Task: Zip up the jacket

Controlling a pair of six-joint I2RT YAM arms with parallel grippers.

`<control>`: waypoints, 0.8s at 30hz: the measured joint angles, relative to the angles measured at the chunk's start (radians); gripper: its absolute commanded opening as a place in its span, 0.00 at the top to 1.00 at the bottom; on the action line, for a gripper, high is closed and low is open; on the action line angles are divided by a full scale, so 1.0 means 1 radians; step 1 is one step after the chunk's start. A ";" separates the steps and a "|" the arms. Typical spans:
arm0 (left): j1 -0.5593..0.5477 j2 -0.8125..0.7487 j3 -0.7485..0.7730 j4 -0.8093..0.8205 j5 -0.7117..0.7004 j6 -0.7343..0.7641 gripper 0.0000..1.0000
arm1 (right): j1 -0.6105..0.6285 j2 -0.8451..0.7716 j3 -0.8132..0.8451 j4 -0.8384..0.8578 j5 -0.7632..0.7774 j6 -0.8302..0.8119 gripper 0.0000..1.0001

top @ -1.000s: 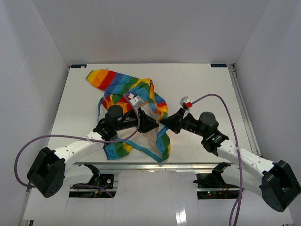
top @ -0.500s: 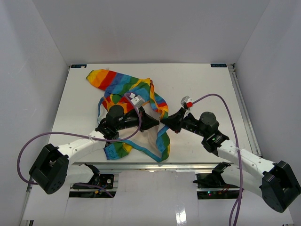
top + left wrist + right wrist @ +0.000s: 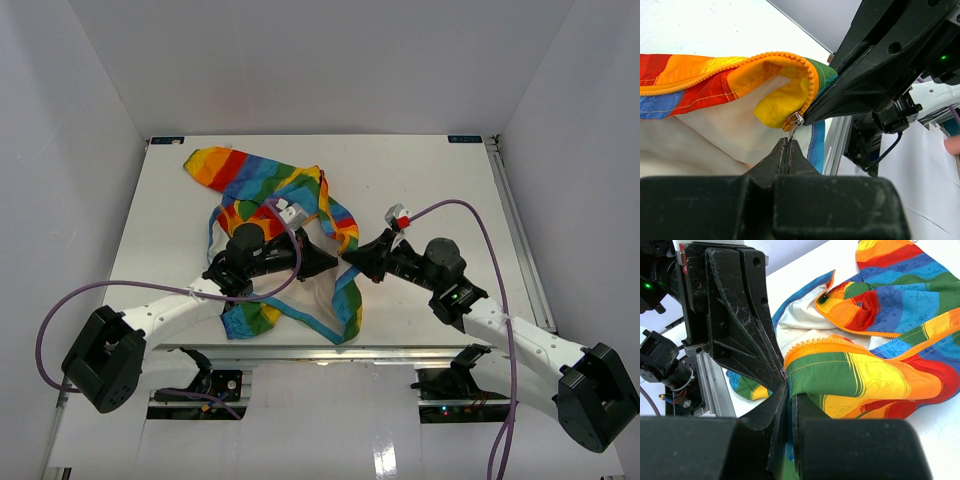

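Your left pincer [image 3: 788, 142] was clenched tight on the zipper slider [image 3: 795, 119], fingers flat together right under the curled orange zipper teeth [image 3: 765, 56]. Your right pincer [image 3: 789, 388] was clamped on the jacket [image 3: 860, 375], at the green stripe by the end of the zipper. You had both tips nose to nose at the jacket's front edge, mid worktop [image 3: 430, 180]. Jacket lay open with white lining showing, and 1 sleeve reached toward the far left corner.
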 measured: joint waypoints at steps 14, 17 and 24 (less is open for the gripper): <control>-0.002 -0.033 0.000 -0.102 -0.076 0.036 1.00 | 0.005 -0.001 0.000 -0.033 0.015 -0.002 0.92; -0.004 -0.039 0.003 -0.118 -0.091 0.042 1.00 | 0.006 -0.001 0.000 -0.040 0.015 -0.002 0.92; 0.000 -0.042 0.002 -0.160 -0.095 0.053 1.00 | 0.005 -0.013 0.000 -0.016 0.018 -0.002 0.92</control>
